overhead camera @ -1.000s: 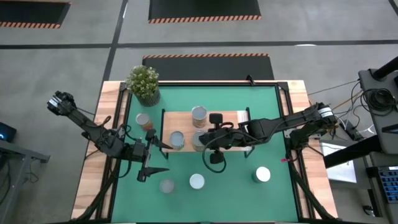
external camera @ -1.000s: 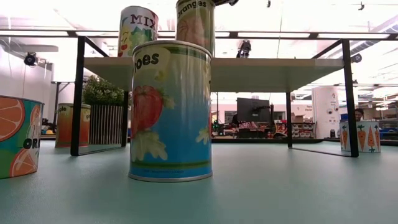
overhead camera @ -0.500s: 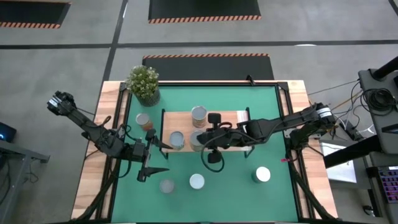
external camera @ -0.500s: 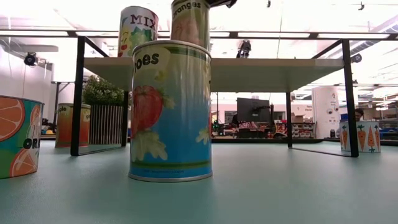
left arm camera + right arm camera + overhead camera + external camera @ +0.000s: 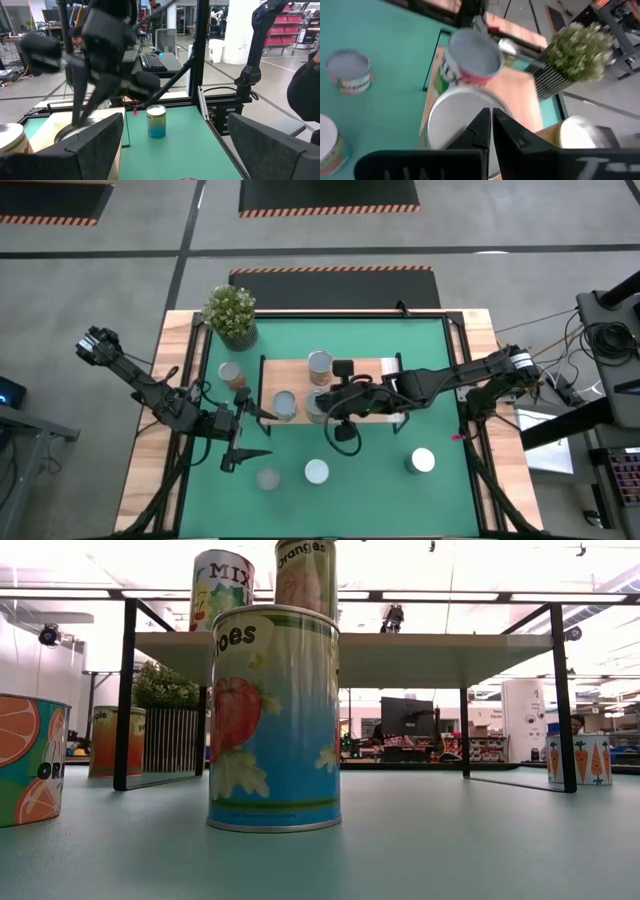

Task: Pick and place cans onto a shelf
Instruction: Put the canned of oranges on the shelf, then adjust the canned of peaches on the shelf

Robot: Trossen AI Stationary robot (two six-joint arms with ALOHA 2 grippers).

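The shelf [image 5: 375, 368] stands mid-table on its black frame and bears three cans: a far one [image 5: 320, 363], a left one [image 5: 284, 404], and the oranges can [image 5: 316, 404] [image 5: 305, 575] right of the left one, nearer than the far one. My right gripper [image 5: 334, 402] [image 5: 491, 125] is shut, its tips over that can's silvery top [image 5: 452, 122]. My left gripper [image 5: 246, 438] [image 5: 175, 150] hangs open at the near left, holding nothing. More cans stand on the green mat: [image 5: 231, 374], [image 5: 268, 478], [image 5: 316, 471], [image 5: 422, 461]. My right gripper's shut fingertips [image 5: 482, 127] lie over the right part of the oranges can's silver top [image 5: 465, 135], slanting down from the table's right. The can stands upright on the shelf. Whether the tips touch it, I cannot tell.
A potted plant [image 5: 231, 313] stands at the far left corner, beside the shelf's left legs [image 5: 124, 690]. The tomatoes can [image 5: 274, 718] and an orange-slice can [image 5: 30, 758] stand near the front edge. Bare mat [image 5: 370, 470] lies between the near cans.
My right gripper, staying shut, has edged toward the table's left over the shelf. The oranges can on the shelf has slid a little toward the left too, staying upright.
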